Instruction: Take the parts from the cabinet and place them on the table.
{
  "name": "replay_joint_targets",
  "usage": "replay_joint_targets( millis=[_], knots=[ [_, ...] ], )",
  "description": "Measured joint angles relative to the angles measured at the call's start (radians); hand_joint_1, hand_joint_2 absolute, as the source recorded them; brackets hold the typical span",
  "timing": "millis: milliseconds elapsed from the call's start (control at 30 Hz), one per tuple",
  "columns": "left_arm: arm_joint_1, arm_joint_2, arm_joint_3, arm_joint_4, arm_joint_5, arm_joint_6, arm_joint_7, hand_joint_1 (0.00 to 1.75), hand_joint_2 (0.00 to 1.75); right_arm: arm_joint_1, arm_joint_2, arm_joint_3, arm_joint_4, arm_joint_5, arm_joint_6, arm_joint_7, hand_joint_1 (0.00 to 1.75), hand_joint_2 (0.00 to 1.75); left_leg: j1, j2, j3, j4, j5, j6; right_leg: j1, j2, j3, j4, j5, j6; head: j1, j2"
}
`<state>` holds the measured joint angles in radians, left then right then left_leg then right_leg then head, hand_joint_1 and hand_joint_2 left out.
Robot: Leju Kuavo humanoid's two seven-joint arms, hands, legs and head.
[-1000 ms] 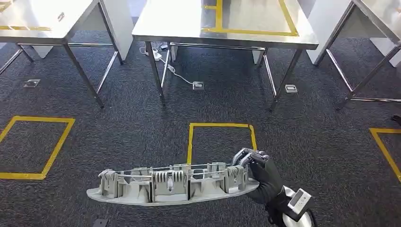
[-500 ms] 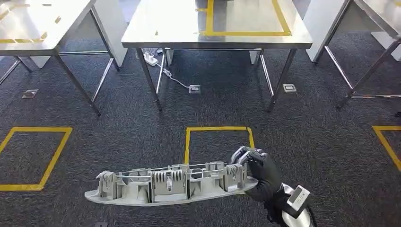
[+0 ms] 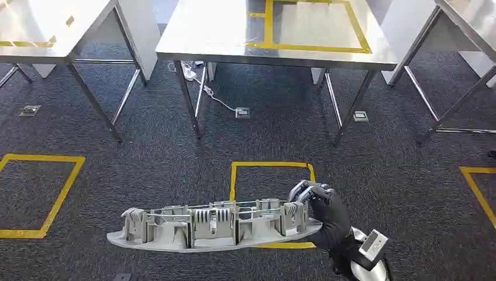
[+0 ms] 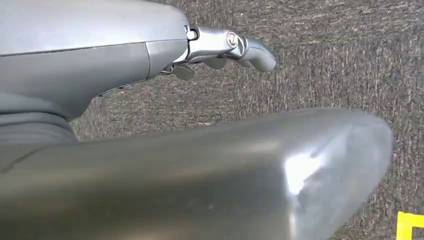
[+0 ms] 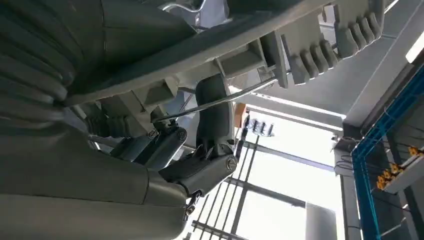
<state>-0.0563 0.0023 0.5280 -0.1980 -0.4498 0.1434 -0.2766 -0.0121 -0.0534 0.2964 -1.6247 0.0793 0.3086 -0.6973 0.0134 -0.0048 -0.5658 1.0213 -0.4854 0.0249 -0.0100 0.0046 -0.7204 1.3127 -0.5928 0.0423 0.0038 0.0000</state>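
part (image 3: 210,227), long grey ribbed moulding, carried level over the carpet, right hand (image 3: 324,213) clenched round one end. left hand (image 4: 220,47) hangs by the floor, grasp unclear. table (image 3: 193,47) ahead; judge: keep the free end level, land it inside the near edge.

Counting one grey part (image 3: 210,227), three steel tables (image 3: 222,41), three yellow floor squares (image 3: 270,167) (two partly cut off), three floor sockets (image 3: 243,112).
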Motion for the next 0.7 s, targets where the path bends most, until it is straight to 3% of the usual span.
replay_joint_targets(
  millis=[33,100,167,267,333,400,433,467,500,533,600,633,667,700],
  knots=[
    [0.000,-0.001,0.000,0.000,0.000,0.000,0.000,0.00,0.00,0.000,0.000,-0.002,0.000,0.000,0.000,0.000,1.75,1.75,0.000,-0.001,0.009,0.000,-0.007,-0.002,-0.001,0.000,0.017,-0.059,0.052,-0.002,0.001,0.000],
    [0.000,-0.002,0.000,0.000,-0.001,0.000,0.000,0.00,0.00,0.000,0.000,-0.002,0.000,-0.001,-0.002,0.000,1.75,1.75,0.000,-0.002,0.032,0.000,-0.022,-0.009,0.000,-0.002,0.085,-0.237,0.163,-0.011,0.005,0.000],
    [-0.002,-0.002,0.000,0.000,-0.001,0.000,0.000,0.00,0.00,0.000,-0.001,-0.002,0.000,-0.005,-0.002,-0.001,1.75,1.75,-0.006,-0.003,0.032,0.004,-0.035,-0.023,0.008,-0.002,0.105,-0.283,0.145,-0.026,0.007,0.000],
    [-0.003,-0.002,0.001,0.000,-0.003,0.000,-0.001,0.00,0.00,0.005,-0.003,-0.003,0.000,-0.010,-0.008,0.000,1.75,1.75,-0.005,0.000,0.042,-0.010,-0.041,-0.042,0.009,0.002,0.107,-0.287,0.138,-0.045,0.003,0.000],
    [-0.004,-0.001,0.001,-0.002,-0.004,0.000,-0.003,0.00,0.00,0.011,-0.003,-0.003,-0.005,-0.015,-0.008,0.000,1.75,1.75,-0.001,0.001,0.033,0.032,-0.061,-0.051,0.002,0.001,0.127,-0.299,0.134,-0.059,-0.001,0.000],
    [-0.004,0.000,0.001,-0.002,-0.005,0.000,-0.003,0.00,0.00,0.015,-0.003,-0.003,-0.006,-0.017,-0.012,-0.001,1.75,1.75,-0.001,0.001,-0.053,0.192,-0.131,-0.056,0.003,-0.001,0.139,-0.299,0.124,-0.067,-0.009,0.000],
    [-0.002,0.000,0.001,-0.001,-0.006,0.000,-0.003,0.00,0.00,0.021,-0.004,-0.003,-0.007,-0.017,-0.015,-0.001,1.75,1.75,-0.001,0.001,-0.100,0.267,-0.153,-0.058,0.004,-0.001,0.145,-0.299,0.118,-0.068,-0.010,0.000],
    [0.001,0.000,0.001,0.000,-0.007,-0.003,-0.003,0.00,0.00,0.028,-0.004,-0.003,-0.007,-0.017,-0.016,0.000,1.75,1.75,-0.001,0.001,-0.133,0.311,-0.154,-0.059,0.005,-0.001,0.152,-0.299,0.112,-0.068,-0.011,0.000],
    [0.003,0.000,0.001,0.000,-0.008,-0.003,-0.003,0.00,0.00,0.034,-0.004,-0.003,-0.008,-0.017,-0.017,0.000,1.75,1.75,-0.001,0.001,-0.144,0.307,-0.128,-0.059,0.005,0.001,0.161,-0.299,0.105,-0.067,-0.011,0.000],
    [0.003,0.000,0.001,0.000,-0.008,-0.003,-0.003,0.00,0.00,0.038,-0.005,-0.003,-0.008,-0.017,-0.017,0.000,1.75,1.75,-0.001,0.001,-0.132,0.253,-0.075,-0.057,0.005,0.002,0.173,-0.299,0.097,-0.066,-0.013,0.000],
    [0.002,0.002,0.001,0.000,-0.008,-0.004,-0.003,0.00,0.00,0.040,-0.005,-0.003,-0.012,-0.016,-0.018,0.000,1.75,1.75,-0.001,0.001,-0.070,0.081,0.040,-0.050,0.005,0.003,0.199,-0.299,0.079,-0.060,-0.015,0.000],
    [0.003,0.002,0.001,0.000,-0.010,-0.005,-0.003,0.00,0.00,0.040,-0.005,-0.003,-0.013,-0.016,-0.018,-0.001,1.75,1.75,-0.001,0.001,-0.053,0.027,0.056,-0.045,0.005,0.003,0.202,-0.299,0.070,-0.056,-0.017,0.000],
    [0.002,0.002,0.001,0.001,-0.013,-0.007,-0.003,0.00,0.00,0.040,-0.005,-0.003,-0.013,-0.016,-0.018,-0.002,1.75,1.75,-0.005,0.000,-0.038,0.006,0.040,-0.042,0.012,0.006,0.201,-0.292,0.062,-0.048,-0.019,0.000],
    [0.001,0.002,0.001,0.001,-0.015,-0.009,-0.003,0.00,0.00,0.041,-0.005,-0.003,-0.015,-0.013,-0.021,-0.001,1.75,1.75,-0.005,-0.001,-0.044,0.012,0.037,-0.036,0.011,0.006,0.199,-0.296,0.063,-0.044,-0.016,0.000]
  ],
)
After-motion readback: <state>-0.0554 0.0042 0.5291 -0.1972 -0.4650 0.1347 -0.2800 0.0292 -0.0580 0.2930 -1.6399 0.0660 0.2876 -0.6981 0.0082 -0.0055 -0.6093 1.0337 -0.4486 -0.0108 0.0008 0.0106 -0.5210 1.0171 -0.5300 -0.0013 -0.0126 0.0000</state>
